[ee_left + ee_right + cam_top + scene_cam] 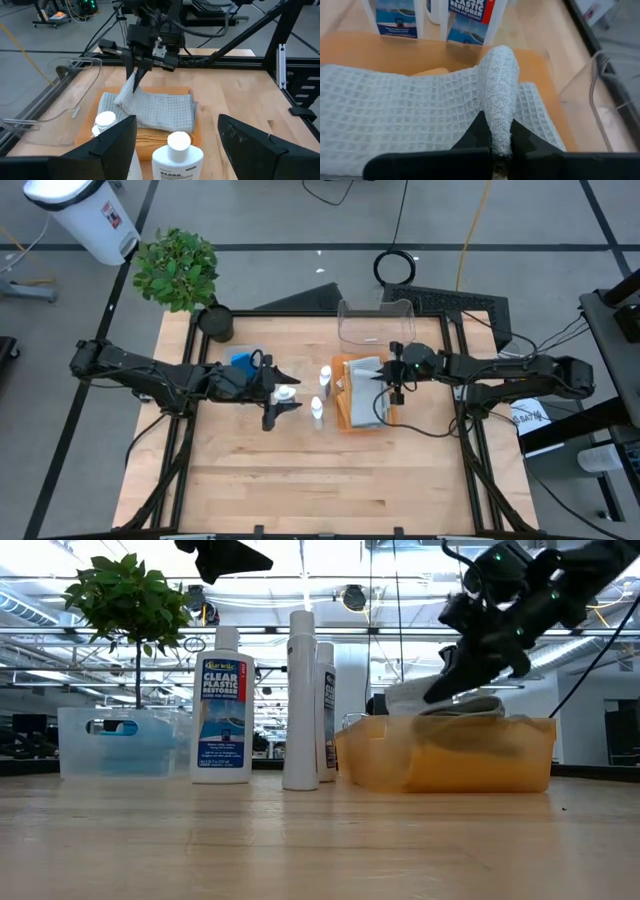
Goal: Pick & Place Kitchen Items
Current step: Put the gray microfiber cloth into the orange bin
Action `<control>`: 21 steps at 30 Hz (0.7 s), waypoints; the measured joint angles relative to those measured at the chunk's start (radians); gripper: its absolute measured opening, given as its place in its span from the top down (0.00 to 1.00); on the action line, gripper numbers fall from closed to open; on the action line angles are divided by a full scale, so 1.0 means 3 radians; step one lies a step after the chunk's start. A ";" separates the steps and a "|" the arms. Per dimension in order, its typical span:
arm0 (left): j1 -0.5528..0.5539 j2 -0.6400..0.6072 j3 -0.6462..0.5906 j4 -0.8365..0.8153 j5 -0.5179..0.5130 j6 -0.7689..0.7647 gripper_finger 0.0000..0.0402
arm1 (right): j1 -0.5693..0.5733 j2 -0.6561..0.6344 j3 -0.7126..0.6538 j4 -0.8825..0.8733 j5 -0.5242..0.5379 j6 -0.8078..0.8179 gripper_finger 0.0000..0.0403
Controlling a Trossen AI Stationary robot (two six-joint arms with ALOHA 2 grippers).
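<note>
Three white bottles with blue labels stand upright on their bases on the wooden table. My left gripper is open and hovers above them; one bottle's cap shows between its fingers, untouched. A grey waffle cloth lies in the orange tray. My right gripper is shut on this cloth. A blue sponge lies in a small clear bin. My right gripper pinches a raised fold of the grey cloth between its two fingers, near the cloth's edge toward the table's far side. The fingers come slanting down from the table's right. The fold is pulled up into a ridge; the rest of the cloth lies in the tray.
A larger clear bin stands at the far edge behind the tray. A potted plant and a black pot stand at the far left corner. The small clear bin stands left of the bottles. Bare wood lies toward the near edge.
</note>
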 joint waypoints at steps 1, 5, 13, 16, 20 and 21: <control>0.0000 0.0000 0.0000 -0.0001 0.0000 0.0000 0.30 | -0.0007 0.0000 -0.0068 0.0129 0.0001 -0.0042 1.00; 0.0000 0.0000 0.0000 0.0000 0.0000 0.0000 0.30 | -0.0041 0.0001 -0.0317 0.0578 0.0000 -0.0119 1.00; 0.0000 0.0003 0.0001 0.0023 0.0000 0.0003 0.30 | -0.0068 0.0123 -0.0756 0.1435 0.0144 -0.0105 1.00; 0.0000 0.0004 0.0001 0.0023 0.0000 0.0001 0.30 | -0.0068 0.0235 -0.0774 0.1431 0.0341 -0.0100 1.00; 0.0000 0.0004 0.0001 0.0023 0.0000 0.0001 0.30 | -0.0068 0.0439 -0.0774 0.1568 0.0432 -0.0093 0.99; 0.0000 0.0004 0.0001 0.0023 0.0000 0.0001 0.30 | -0.0067 0.0494 -0.0774 0.1602 0.0430 -0.0093 0.99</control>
